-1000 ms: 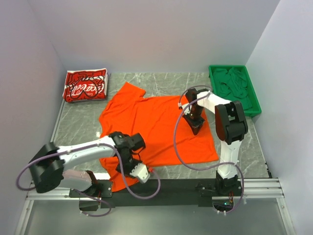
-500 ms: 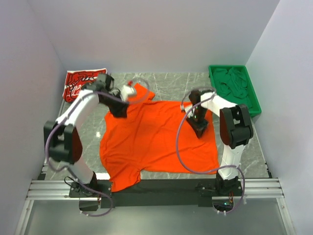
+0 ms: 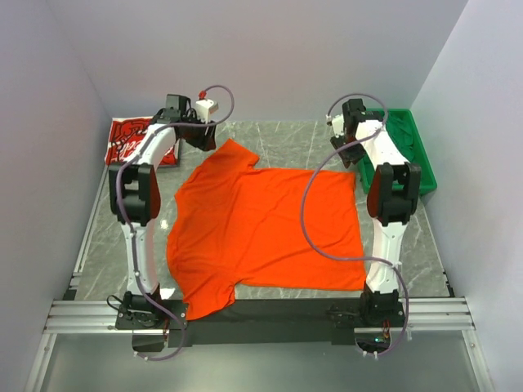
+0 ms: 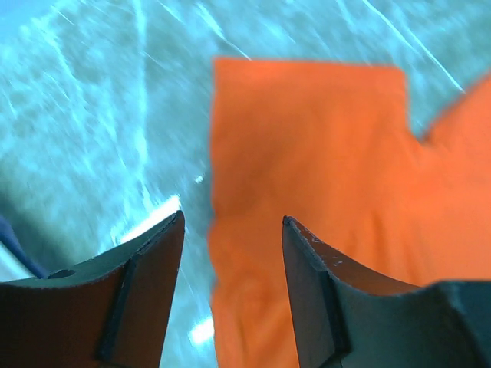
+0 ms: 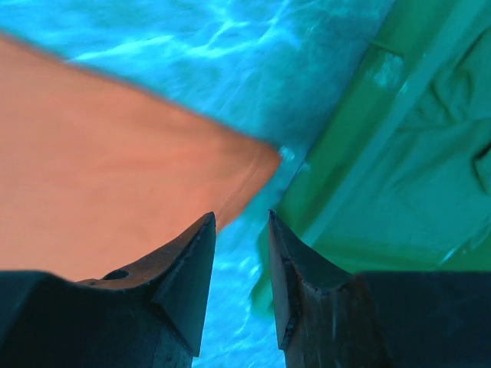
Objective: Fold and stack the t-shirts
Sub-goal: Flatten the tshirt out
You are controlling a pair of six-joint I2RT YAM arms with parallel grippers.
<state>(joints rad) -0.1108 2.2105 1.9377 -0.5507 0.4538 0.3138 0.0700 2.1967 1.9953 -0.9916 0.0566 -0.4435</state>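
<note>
The orange t-shirt (image 3: 261, 229) is spread flat across the tabletop (image 3: 278, 139), with the left end effector (image 4: 230, 222) and right end effector (image 5: 242, 218) held parted (both empty) near its far edge.

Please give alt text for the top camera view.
An orange t-shirt lies spread flat on a table, the left gripper and right gripper near its far corners. A folded red t-shirt lies far left, a green tray far right.

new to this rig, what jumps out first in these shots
A bright orange t-shirt lies spread flat in the middle of the table. Both arms reach to the far side, the left arm beside the folded red t-shirt at the far left, the right arm beside the green tray at the far right.
</note>
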